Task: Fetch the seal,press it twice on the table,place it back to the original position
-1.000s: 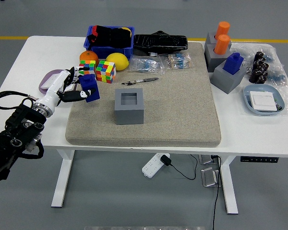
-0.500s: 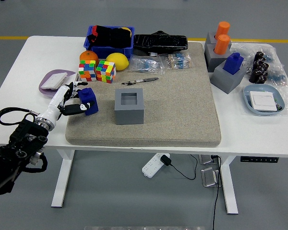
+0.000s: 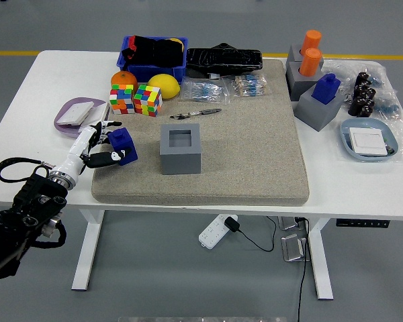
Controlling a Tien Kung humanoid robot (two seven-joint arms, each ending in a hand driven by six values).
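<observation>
A blue seal (image 3: 123, 145) sits at the left edge of the grey mat (image 3: 242, 154), with my left hand (image 3: 102, 144) shut on it, white fingers wrapped around its left side. Its base looks to be on or just above the mat. The grey holder block (image 3: 181, 148) with an empty square hole stands to the seal's right, mid-mat. My black left arm (image 3: 27, 208) comes up from the lower left. The right arm is out of view.
Two colourful cubes (image 3: 137, 99), an orange and a lemon (image 3: 164, 86) lie behind the seal, beside a blue bin (image 3: 152, 54). A purple dish (image 3: 76, 113) sits left. A pen (image 3: 196, 113) lies behind the block. More seals in holders (image 3: 319, 100) stand far right.
My left hand has carried the blue seal toward the near edge and downward along the mat's left side, and the arm has drawn back with it.
</observation>
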